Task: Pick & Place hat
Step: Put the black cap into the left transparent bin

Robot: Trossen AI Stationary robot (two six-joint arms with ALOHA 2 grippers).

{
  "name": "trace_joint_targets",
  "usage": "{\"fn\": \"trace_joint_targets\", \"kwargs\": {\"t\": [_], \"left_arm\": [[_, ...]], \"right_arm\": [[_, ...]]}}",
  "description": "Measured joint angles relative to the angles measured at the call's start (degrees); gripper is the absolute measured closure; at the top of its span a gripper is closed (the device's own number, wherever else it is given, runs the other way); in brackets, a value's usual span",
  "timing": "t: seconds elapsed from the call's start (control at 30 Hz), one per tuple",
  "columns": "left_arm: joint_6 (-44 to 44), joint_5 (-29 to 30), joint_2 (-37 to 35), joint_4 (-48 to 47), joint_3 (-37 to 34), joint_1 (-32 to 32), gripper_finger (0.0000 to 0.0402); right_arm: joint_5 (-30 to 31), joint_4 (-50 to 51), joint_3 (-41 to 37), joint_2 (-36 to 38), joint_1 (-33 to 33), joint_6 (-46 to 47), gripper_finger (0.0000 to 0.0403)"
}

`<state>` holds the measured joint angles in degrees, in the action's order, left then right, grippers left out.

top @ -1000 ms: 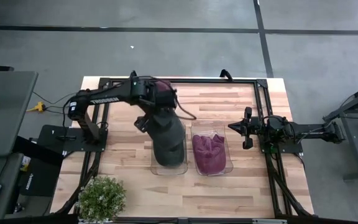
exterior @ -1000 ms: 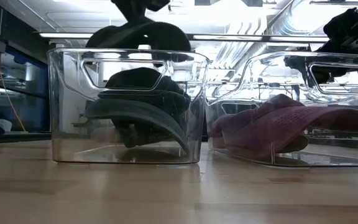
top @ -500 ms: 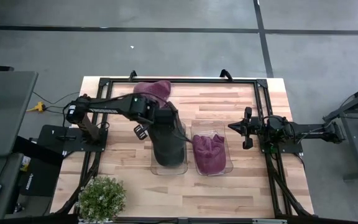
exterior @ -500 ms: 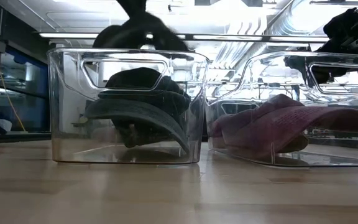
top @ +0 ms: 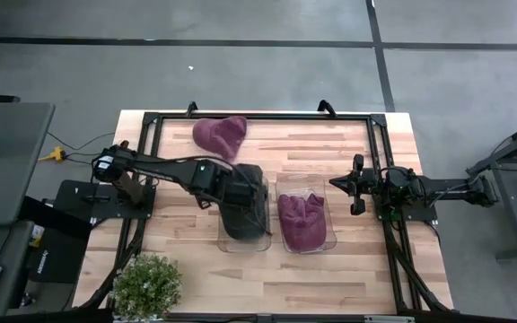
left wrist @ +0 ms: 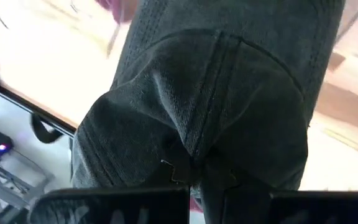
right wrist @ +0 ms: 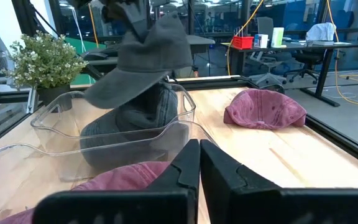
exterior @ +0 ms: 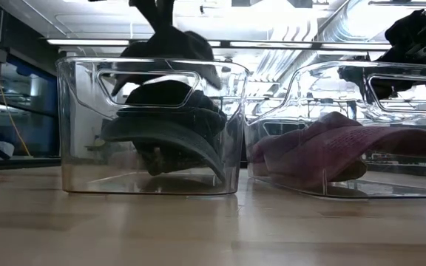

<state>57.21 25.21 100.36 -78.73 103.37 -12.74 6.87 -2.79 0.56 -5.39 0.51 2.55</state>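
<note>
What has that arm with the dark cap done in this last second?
The left gripper, shut on the gray cap, swung from the far side of the table toward the left clear bin and lowered the cap over it, uncovering the maroon hat on the table. The right gripper and right bin's hats stayed put.

A potted plant (top: 147, 283) (small, leafy) stands at the wooden table's (top: 357, 274) near-left corner.

A dark grey cap (right wrist: 148, 53) hangs tilted, brim low, over the left bin (top: 260, 240), where more grey caps (exterior: 165, 122) lie piled. A maroon cap (top: 221, 135) sits crown-up on the table behind that bin. Right of it, another bin (top: 330, 240) holds maroon caps (top: 302, 221), perhaps two.
</note>
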Motion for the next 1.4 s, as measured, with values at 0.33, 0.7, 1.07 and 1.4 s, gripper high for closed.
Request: {"fn": "trace_joint_targets", "kwargs": {"t": [0.33, 0.7, 1.07, 1.4], "left_arm": [[-0.04, -1.88, 0.01, 1.93, 0.0, -2.68, 0.0401], [-0.44, -2.78, 3.26, 2.32, 0.0, -3.6, 0.0401], [-0.66, -4.1, 4.44, 2.72, 0.08, -3.82, 0.0401], [-1.53, -5.23, 6.74, 3.79, -0.03, -3.82, 0.0401]], "right_arm": [[0.0, 0.0, 0.02, 0.0, -0.01, -0.01, 0.04], [0.0, 0.0, 0.0, 0.0, -0.01, -0.01, 0.0394], [0.02, -0.02, 0.02, 0.0, 0.0, -0.02, 0.0398], [0.01, -0.02, 0.01, 0.0, -0.01, -0.02, 0.0397]]}}
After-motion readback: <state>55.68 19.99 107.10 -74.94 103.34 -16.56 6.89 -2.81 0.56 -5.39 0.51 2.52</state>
